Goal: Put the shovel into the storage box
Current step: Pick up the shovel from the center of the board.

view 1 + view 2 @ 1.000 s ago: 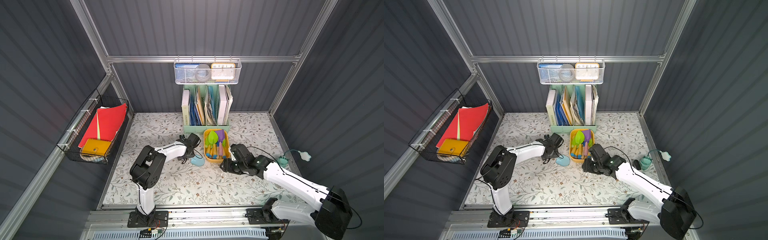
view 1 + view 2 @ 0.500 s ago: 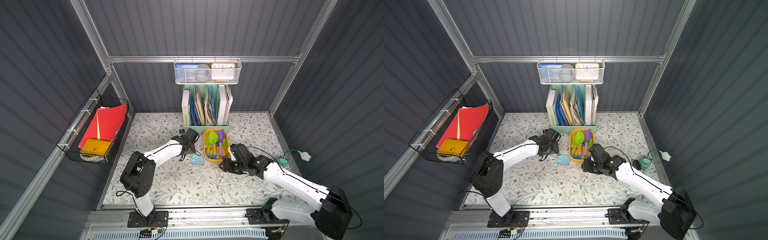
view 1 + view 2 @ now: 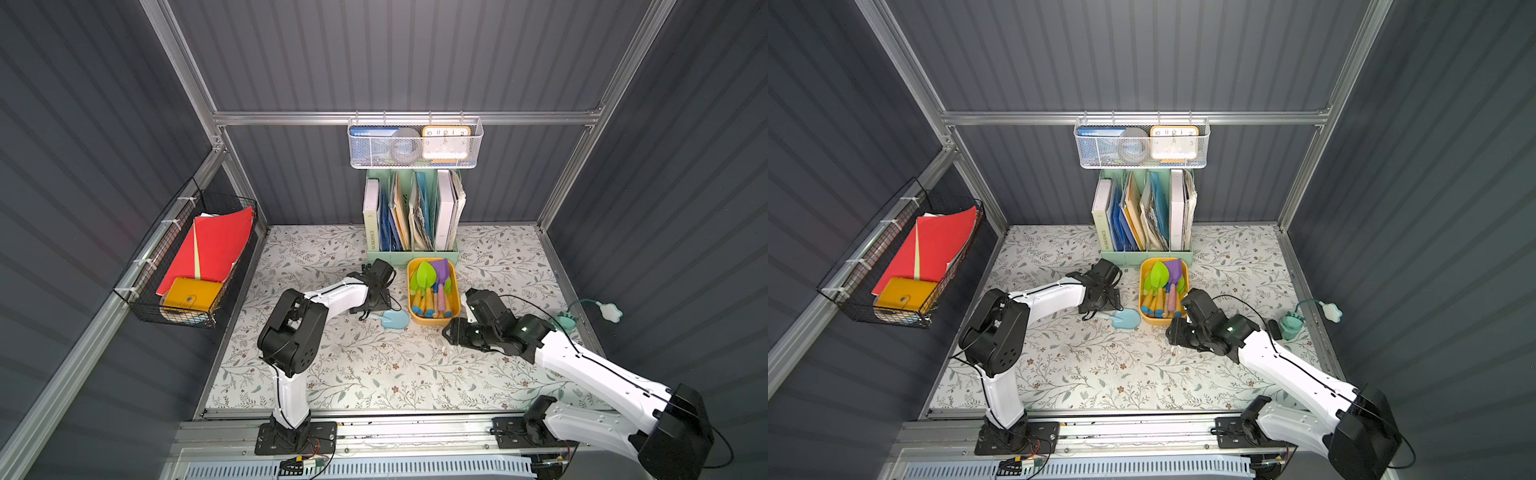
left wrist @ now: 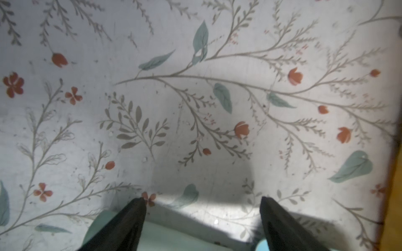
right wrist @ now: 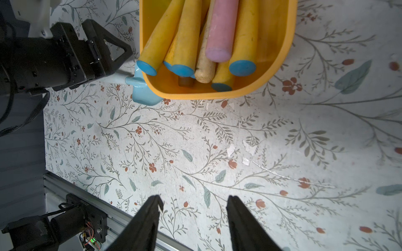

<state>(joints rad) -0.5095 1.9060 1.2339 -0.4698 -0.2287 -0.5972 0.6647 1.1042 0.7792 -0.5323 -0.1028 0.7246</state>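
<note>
Left gripper (image 4: 202, 201) jaws apart at blue shovel (image 3: 392, 319) handle, shovel beside storage box (image 3: 434, 321). Right gripper (image 5: 193, 200) apart, empty. Binder (image 3: 371, 240) reads "WORKSPACE".

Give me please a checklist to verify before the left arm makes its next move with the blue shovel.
1. Left tool open: ok.
2. Handle of the light blue shovel between its fingers: ok, seen at the left wrist picture's edge.
3. Shovel inside the storage box: not ok, it lies on the table beside the box.
4. Free room in the box among the other toy shovels: cannot tell.
5. Right tool open, empty, apart from the box: ok.
</note>
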